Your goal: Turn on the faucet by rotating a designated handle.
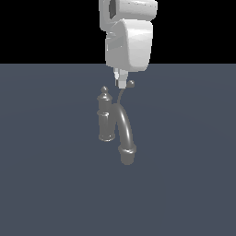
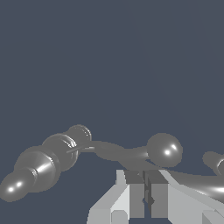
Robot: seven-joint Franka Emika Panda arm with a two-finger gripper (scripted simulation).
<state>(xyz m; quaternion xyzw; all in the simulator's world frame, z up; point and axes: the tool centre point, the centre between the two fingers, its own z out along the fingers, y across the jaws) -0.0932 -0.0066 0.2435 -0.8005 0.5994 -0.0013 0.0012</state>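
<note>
The faucet [image 1: 106, 120] is a dull grey tap with an upright post, a finial knob [image 1: 104, 94] and a thick arched spout [image 1: 125, 131] that curves toward the camera. The handle [image 1: 121, 96], a thin curved lever, rises behind the spout to a small ball tip [image 1: 131, 84]. My gripper [image 1: 121, 83] hangs from above, just to the exterior view's left of the ball tip, right at the lever. In the wrist view the fingers [image 2: 131, 197] stand close together, shut, with the handle [image 2: 118, 154] and its ball tip [image 2: 165, 150] just beyond the gripper [image 2: 145, 175]. The post [image 2: 41, 168] lies beside it.
The faucet stands on a plain dark blue-grey floor [image 1: 193, 184]. The white arm links [image 1: 128, 37] come down from above, behind the faucet. The spout's end [image 2: 215, 162] shows at the edge of the wrist view.
</note>
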